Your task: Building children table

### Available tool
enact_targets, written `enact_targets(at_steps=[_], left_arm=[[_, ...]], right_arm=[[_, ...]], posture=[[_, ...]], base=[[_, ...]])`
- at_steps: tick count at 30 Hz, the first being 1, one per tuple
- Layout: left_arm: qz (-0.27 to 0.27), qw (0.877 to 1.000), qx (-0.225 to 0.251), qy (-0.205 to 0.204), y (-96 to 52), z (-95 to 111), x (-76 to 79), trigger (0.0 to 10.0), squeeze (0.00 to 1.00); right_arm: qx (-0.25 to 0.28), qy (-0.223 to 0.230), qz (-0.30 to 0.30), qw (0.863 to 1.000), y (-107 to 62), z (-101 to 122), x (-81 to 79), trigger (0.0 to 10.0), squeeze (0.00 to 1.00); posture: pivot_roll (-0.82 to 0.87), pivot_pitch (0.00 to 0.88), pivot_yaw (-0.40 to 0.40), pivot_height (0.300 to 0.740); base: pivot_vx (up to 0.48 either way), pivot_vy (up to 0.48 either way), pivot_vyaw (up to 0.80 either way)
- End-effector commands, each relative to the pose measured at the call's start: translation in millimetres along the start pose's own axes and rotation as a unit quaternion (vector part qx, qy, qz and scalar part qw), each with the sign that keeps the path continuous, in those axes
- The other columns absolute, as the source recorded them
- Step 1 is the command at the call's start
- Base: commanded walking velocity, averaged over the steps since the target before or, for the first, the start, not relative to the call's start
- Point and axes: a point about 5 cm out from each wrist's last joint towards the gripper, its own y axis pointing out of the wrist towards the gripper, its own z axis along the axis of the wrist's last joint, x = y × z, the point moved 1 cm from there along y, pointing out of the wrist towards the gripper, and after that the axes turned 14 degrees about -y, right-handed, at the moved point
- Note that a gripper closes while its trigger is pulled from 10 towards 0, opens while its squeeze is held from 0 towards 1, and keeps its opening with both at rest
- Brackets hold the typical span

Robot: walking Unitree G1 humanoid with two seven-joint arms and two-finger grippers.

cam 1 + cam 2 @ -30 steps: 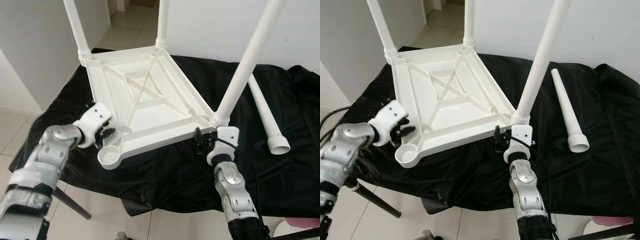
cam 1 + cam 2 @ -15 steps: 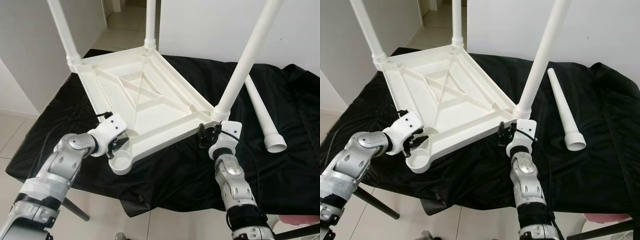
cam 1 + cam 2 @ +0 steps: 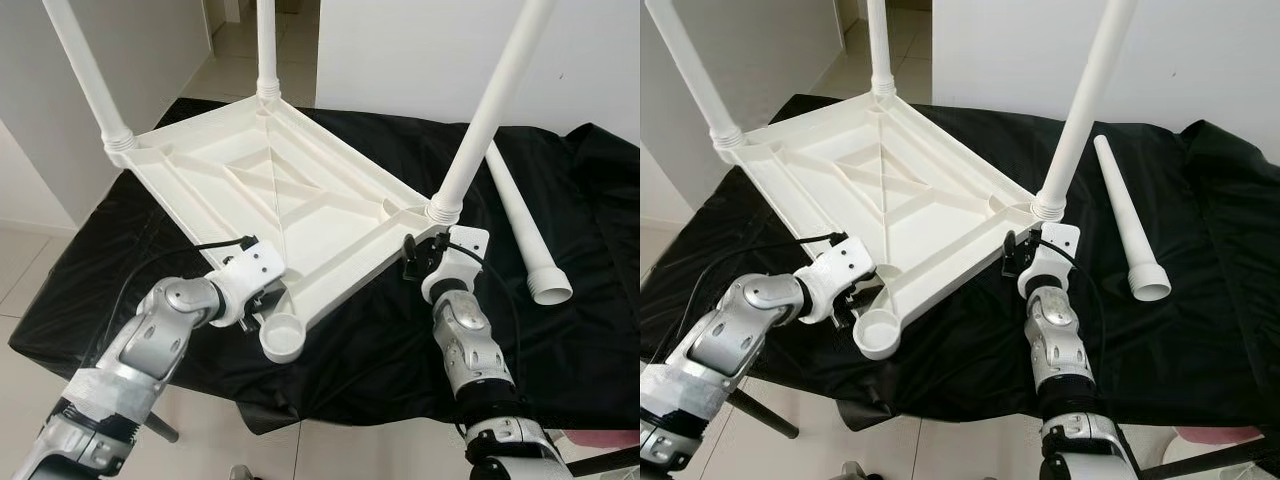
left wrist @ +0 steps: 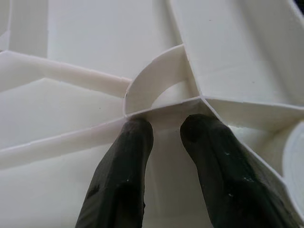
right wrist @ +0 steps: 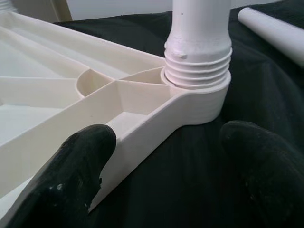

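Inverted white plastic table (image 3: 270, 190) on black-draped tabletop (image 3: 560, 350). Left end effector (image 4: 166, 130) fingers together inside corner rib; right end effector (image 5: 166, 142) spread, straddling table's edge.

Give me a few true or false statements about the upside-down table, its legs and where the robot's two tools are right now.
1. Three legs stand screwed into the tabletop. True.
2. The loose leg lies on the black cloth. True.
3. The empty socket is at the far corner. False: it is the near corner, beside the left tool.
4. The right tool is shut on the loose leg. False: it is open at the tabletop's edge, below a fitted leg.
5. The cloth is white. False: black.
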Motion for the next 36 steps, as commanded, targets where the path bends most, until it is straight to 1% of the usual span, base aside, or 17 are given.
enact_targets(at_steps=[1, 3, 6, 10, 13, 16, 18, 20, 22, 23, 24, 26, 29, 31, 32, 34, 36], left_arm=[[-0.144, 0.989, 0.018, 0.028, 9.4, 13, 41.3, 10.0, 0.00], [-0.167, 0.985, 0.028, 0.039, 12.0, 21, 55.5, 10.0, 0.00], [-0.175, 0.983, 0.037, 0.039, 14.9, 27, 63.5, 10.0, 0.00], [-0.174, 0.983, 0.040, 0.038, 16.0, 31, 64.7, 10.0, 0.00], [-0.158, 0.986, 0.036, 0.042, 13.2, 33, 55.7, 10.0, 0.00], [-0.158, 0.986, 0.036, 0.042, 13.2, 33, 55.7, 10.0, 0.00], [-0.147, 0.988, 0.033, 0.043, 11.4, 32, 49.1, 10.0, 0.00], [-0.120, 0.991, 0.033, 0.043, 5.8, 33, 32.7, 10.0, 0.00], [-0.120, 0.991, 0.033, 0.043, 5.8, 33, 32.7, 10.0, 0.00], [-0.102, 0.993, 0.037, 0.044, 1.8, 36, 21.6, 10.0, 0.00], [-0.102, 0.993, 0.037, 0.044, 1.8, 36, 21.6, 10.0, 0.00], [-0.055, 0.996, 0.064, 0.039, -8.3, 45, -3.1, 10.0, 0.00], [-0.040, 0.996, 0.076, 0.038, -11.7, 49, -10.2, 10.0, 0.00], [-0.024, 0.995, 0.094, 0.033, -14.7, 53, -16.2, 10.0, 0.00], [-0.002, 0.993, 0.114, 0.024, -16.1, 59, -21.9, 10.0, 0.00], [-0.002, 0.993, 0.114, 0.024, -16.1, 59, -21.9, 10.0, 0.00], [0.055, 0.986, 0.158, 0.006, -15.9, 71, -31.5, 10.0, 0.00]], right_arm=[[-0.049, -0.006, 0.036, 0.998, -5.2, -21, -19.8, 10.0, 0.00], [-0.031, -0.026, 0.000, 0.999, -3.6, -16, -10.8, 10.0, 0.00], [-0.003, -0.037, -0.032, 0.999, -4.1, -9, -4.7, 10.0, 0.00], [0.015, -0.044, -0.048, 0.998, -4.6, -4, -2.2, 10.0, 0.00], [0.034, -0.059, -0.072, 0.995, -4.7, 2, 3.7, 10.0, 0.00], [0.034, -0.059, -0.072, 0.995, -4.7, 2, 3.7, 10.0, 0.00], [0.038, -0.062, -0.078, 0.994, -4.5, 4, 5.5, 10.0, 0.00], [0.048, -0.069, -0.089, 0.992, -4.5, 7, 9.2, 10.0, 0.00], [0.048, -0.069, -0.089, 0.992, -4.5, 7, 9.2, 10.0, 0.00], [0.054, -0.070, -0.093, 0.992, -4.6, 8, 11.4, 10.0, 0.00], [0.054, -0.070, -0.093, 0.992, -4.6, 8, 11.4, 10.0, 0.00], [0.075, -0.077, -0.115, 0.988, -5.8, 15, 22.8, 10.0, 0.00], [0.081, -0.079, -0.125, 0.986, -6.4, 17, 27.4, 10.0, 0.00], [0.083, -0.086, -0.141, 0.983, -7.2, 18, 34.5, 10.0, 0.00], [0.082, -0.091, -0.160, 0.980, -8.3, 18, 43.6, 10.0, 0.00], [0.082, -0.091, -0.160, 0.980, -8.3, 18, 43.6, 10.0, 0.00], [0.076, -0.098, -0.200, 0.972, -11.7, 18, 65.7, 10.0, 0.00]], posture=[[0.04, 0.071, 0.001, 0.740], [0.04, 0.070, 0.004, 0.740], [0.03, 0.071, 0.009, 0.740], [0.04, 0.071, 0.010, 0.740], [0.03, 0.075, 0.017, 0.740], [0.03, 0.075, 0.017, 0.740], [0.03, 0.074, 0.017, 0.740], [0.03, 0.077, 0.019, 0.740], [0.03, 0.077, 0.019, 0.740], [0.03, 0.077, 0.018, 0.740], [0.03, 0.077, 0.018, 0.740], [0.03, 0.074, 0.017, 0.740], [0.03, 0.074, 0.017, 0.740], [0.02, 0.073, 0.017, 0.740], [0.02, 0.071, 0.015, 0.740], [0.02, 0.071, 0.015, 0.740], [0.01, 0.069, 0.006, 0.740]], base=[[0.000, 0.000, 0.00], [0.000, 0.000, 0.00], [0.000, 0.000, 0.00], [0.000, 0.000, 0.00], [0.000, 0.000, 0.00], [0.000, 0.000, 0.00], [0.000, 0.000, 0.00], [0.000, 0.000, 0.00], [0.000, 0.000, 0.00], [0.000, 0.000, 0.00], [0.000, 0.000, 0.00], [0.000, 0.000, 0.00], [0.000, 0.000, 0.00], [0.000, 0.000, 0.00], [0.000, 0.000, 0.00], [0.000, 0.000, 0.00], [0.000, 0.000, 0.00]])
